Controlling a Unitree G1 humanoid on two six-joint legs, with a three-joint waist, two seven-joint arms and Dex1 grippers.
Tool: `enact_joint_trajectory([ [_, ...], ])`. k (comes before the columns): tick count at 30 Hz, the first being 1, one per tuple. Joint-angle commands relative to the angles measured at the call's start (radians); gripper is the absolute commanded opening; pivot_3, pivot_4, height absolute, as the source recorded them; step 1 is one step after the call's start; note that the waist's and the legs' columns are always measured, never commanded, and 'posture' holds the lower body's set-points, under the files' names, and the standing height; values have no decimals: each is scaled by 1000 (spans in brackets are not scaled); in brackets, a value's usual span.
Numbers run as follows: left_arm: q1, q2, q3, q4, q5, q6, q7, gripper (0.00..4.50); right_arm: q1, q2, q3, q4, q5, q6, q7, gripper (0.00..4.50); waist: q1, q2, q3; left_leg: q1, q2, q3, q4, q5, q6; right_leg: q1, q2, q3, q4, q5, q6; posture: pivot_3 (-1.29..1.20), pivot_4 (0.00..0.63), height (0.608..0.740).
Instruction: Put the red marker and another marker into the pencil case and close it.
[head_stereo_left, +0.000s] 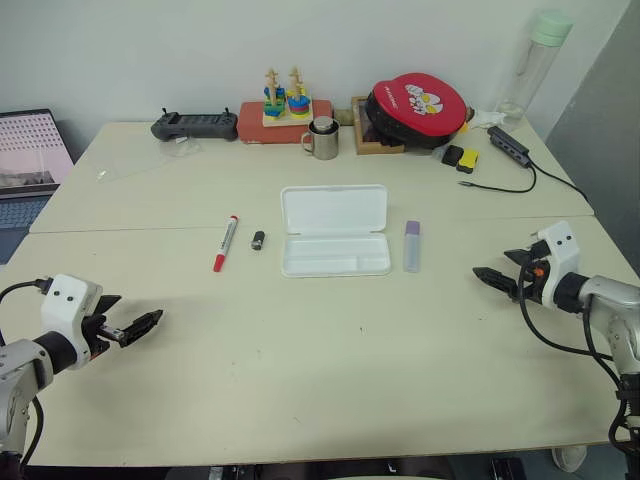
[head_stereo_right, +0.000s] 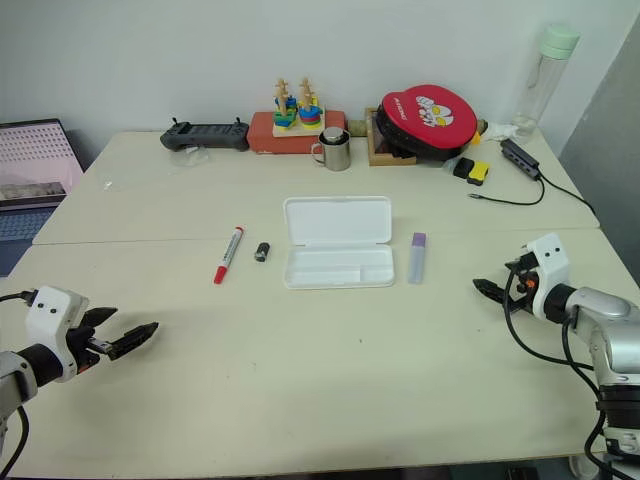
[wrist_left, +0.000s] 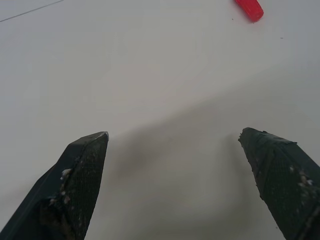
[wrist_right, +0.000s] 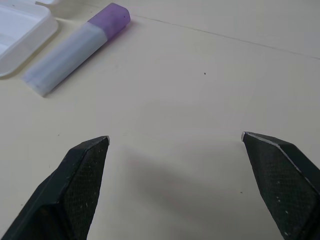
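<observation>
The pencil case lies open at the middle of the table, its lid folded back and its tray bare. The red marker rests flat to its left, and its red end shows in the left wrist view. The other marker, short and lavender with a purple cap, lies just right of the case, also seen as the lavender marker beside the case corner. My left gripper hovers open near the front left. My right gripper is open at the right, pointing toward the lavender marker. Both hold nothing.
A tiny black stub lies between the red marker and the case. Along the back stand a controller, a stacking toy, a metal mug, a red round bag, a bottle and a cabled hub. A laptop sits far left.
</observation>
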Motion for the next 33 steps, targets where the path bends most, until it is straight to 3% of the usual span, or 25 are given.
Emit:
enact_joint_trajectory([
  [1,1,5,35,-19,8,-17,5,4500,-13,-17,-28,-44,27,19,17,4456,0,0,0,0,0,0,0,0,0,0,0,0,0,0,0,0,150,740],
  [33,-34,-15,-2,-72,20,25,-4,4500,-4,-9,-24,-86,46,27,65,4456,1,0,0,0,0,0,0,0,0,0,0,0,0,0,0,0,150,740],
])
